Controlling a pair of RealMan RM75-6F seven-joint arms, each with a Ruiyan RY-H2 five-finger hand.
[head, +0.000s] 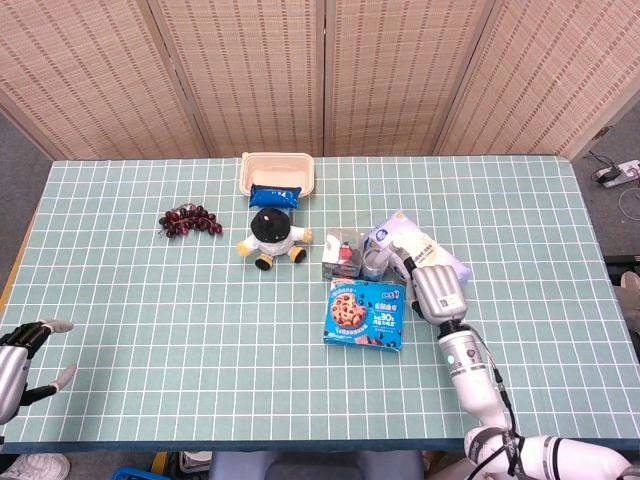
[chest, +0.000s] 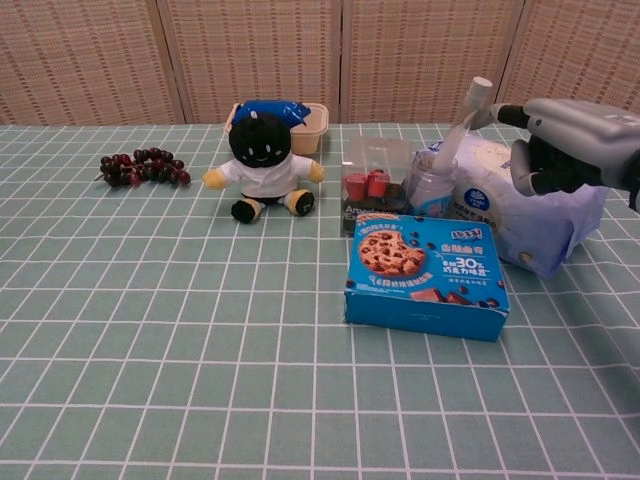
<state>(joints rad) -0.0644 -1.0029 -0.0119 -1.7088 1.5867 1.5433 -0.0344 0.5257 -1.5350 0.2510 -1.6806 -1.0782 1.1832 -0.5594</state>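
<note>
My right hand (head: 433, 290) hangs over the near end of a white wipes pack (head: 428, 250), close beside the blue cookie box (head: 365, 312). In the chest view the right hand (chest: 565, 135) sits above the pack (chest: 520, 205), fingers apart, with nothing in it. Whether it touches the pack I cannot tell. A small jar (chest: 432, 185) with a white stick stands just left of the pack. My left hand (head: 20, 360) hovers over the table's near left edge with its fingers spread and empty.
A clear box (head: 342, 253) with red pieces stands by the jar. A plush doll (head: 272, 232), dark grapes (head: 188, 221) and a beige container (head: 278, 170) with a blue packet (head: 274, 196) lie further back. The green grid table (head: 150, 330) ends at a bamboo screen.
</note>
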